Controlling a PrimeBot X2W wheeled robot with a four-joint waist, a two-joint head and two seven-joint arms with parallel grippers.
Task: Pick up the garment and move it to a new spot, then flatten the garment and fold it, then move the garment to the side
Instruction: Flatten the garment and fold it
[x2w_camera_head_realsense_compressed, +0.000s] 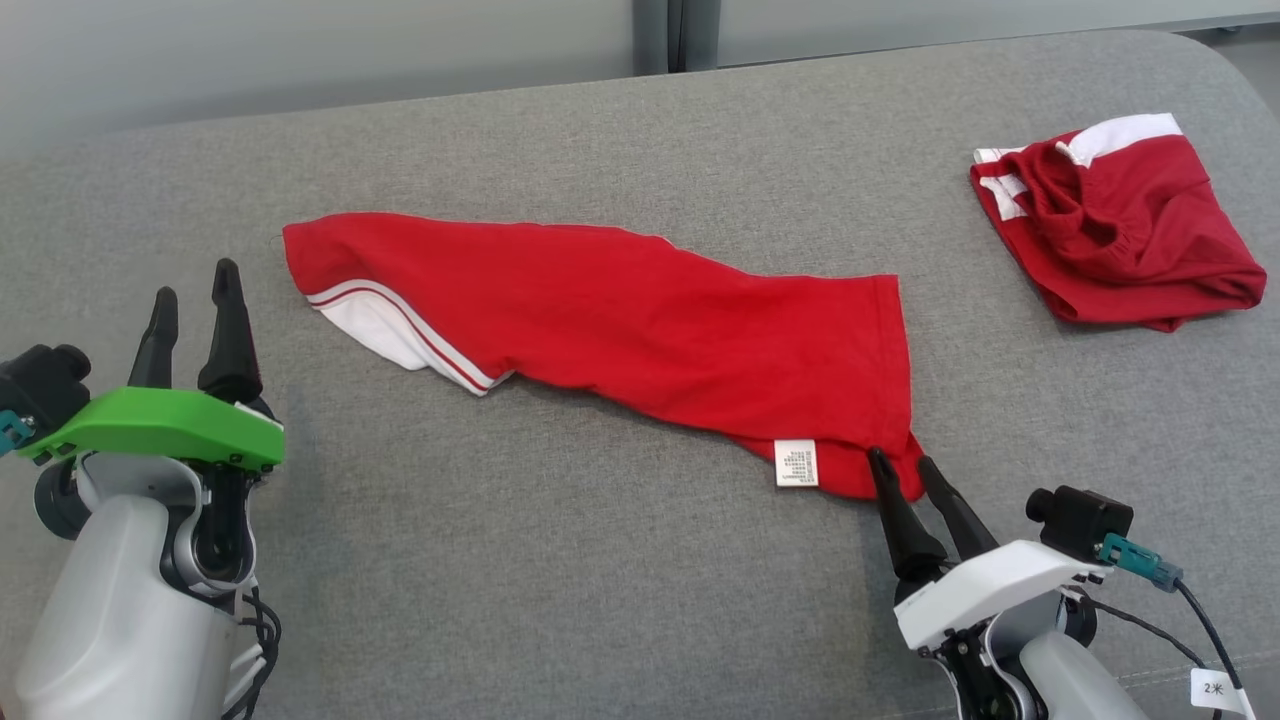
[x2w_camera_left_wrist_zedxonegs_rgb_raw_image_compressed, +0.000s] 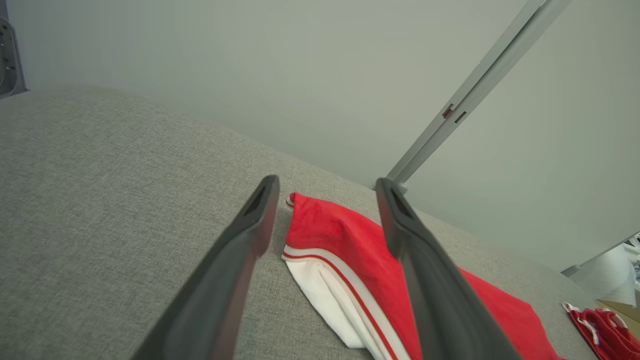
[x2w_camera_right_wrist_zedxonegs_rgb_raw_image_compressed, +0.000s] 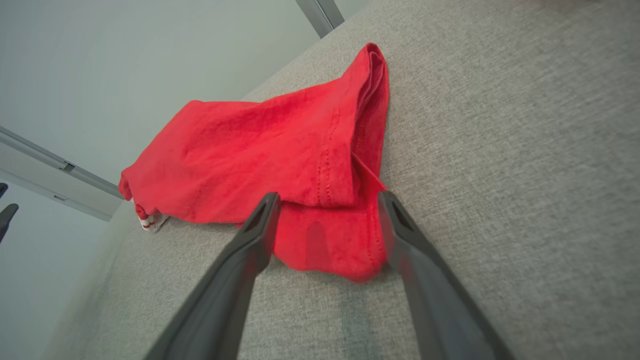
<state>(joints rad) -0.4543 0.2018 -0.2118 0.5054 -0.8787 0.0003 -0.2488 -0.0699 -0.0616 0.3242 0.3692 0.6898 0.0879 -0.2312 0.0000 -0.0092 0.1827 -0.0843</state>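
The red garment (x2w_camera_head_realsense_compressed: 620, 320) lies stretched out across the grey cushion, with a white striped part at its left end and a white label near its lower right corner. My right gripper (x2w_camera_head_realsense_compressed: 902, 462) is open, its two fingers straddling that lower right corner (x2w_camera_right_wrist_zedxonegs_rgb_raw_image_compressed: 327, 245) of the cloth. My left gripper (x2w_camera_head_realsense_compressed: 195, 290) is open too, standing apart from the cloth, to the left of its striped end (x2w_camera_left_wrist_zedxonegs_rgb_raw_image_compressed: 325, 280), with nothing between its fingers.
A second red and white garment (x2w_camera_head_realsense_compressed: 1115, 225) lies bunched at the far right of the grey cushion (x2w_camera_head_realsense_compressed: 600, 580). A pale wall with a metal post (x2w_camera_left_wrist_zedxonegs_rgb_raw_image_compressed: 465, 105) rises behind the cushion's far edge.
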